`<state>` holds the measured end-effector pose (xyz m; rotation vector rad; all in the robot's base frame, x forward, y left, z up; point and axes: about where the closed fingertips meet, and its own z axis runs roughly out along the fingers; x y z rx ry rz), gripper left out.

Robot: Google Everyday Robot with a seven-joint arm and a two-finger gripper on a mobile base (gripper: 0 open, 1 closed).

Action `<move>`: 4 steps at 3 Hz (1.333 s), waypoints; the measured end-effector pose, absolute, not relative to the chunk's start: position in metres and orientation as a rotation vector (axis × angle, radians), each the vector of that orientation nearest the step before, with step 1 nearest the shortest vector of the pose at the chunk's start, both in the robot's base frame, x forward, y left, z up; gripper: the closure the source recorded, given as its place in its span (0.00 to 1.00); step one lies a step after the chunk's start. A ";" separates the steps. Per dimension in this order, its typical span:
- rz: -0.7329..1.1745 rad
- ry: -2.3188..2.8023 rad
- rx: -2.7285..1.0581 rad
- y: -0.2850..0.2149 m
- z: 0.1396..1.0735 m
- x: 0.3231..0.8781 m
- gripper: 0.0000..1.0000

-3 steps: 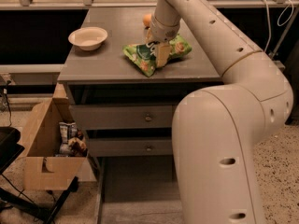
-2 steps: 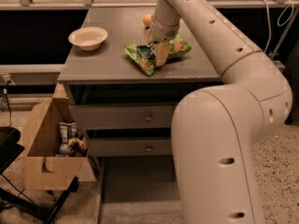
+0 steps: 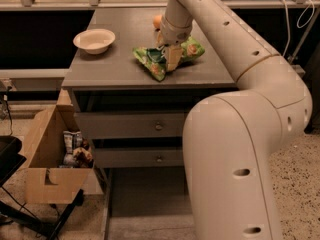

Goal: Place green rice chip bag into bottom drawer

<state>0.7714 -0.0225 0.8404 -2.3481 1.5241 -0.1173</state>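
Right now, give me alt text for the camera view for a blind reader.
The robot's gripper sits on a crinkly green rice chip bag atop a grey cabinet, near a white bowl; the grey bottom drawer below stands pulled open.

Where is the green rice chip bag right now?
In the camera view, the green rice chip bag lies on the grey cabinet top, right of the white bowl and in front of an orange object, with the gripper at its middle.

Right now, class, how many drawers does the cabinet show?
3: the upper drawer and the middle drawer, both closed, and the bottom drawer, pulled out below them. The arm hides part of each. The gripper is at the green rice chip bag on top.
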 end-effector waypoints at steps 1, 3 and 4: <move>-0.117 1.524 -2.348 -0.022 0.840 0.771 1.00; -0.308 1.671 -1.999 -0.082 0.933 0.727 1.00; -0.400 1.700 -1.748 -0.114 0.997 0.674 1.00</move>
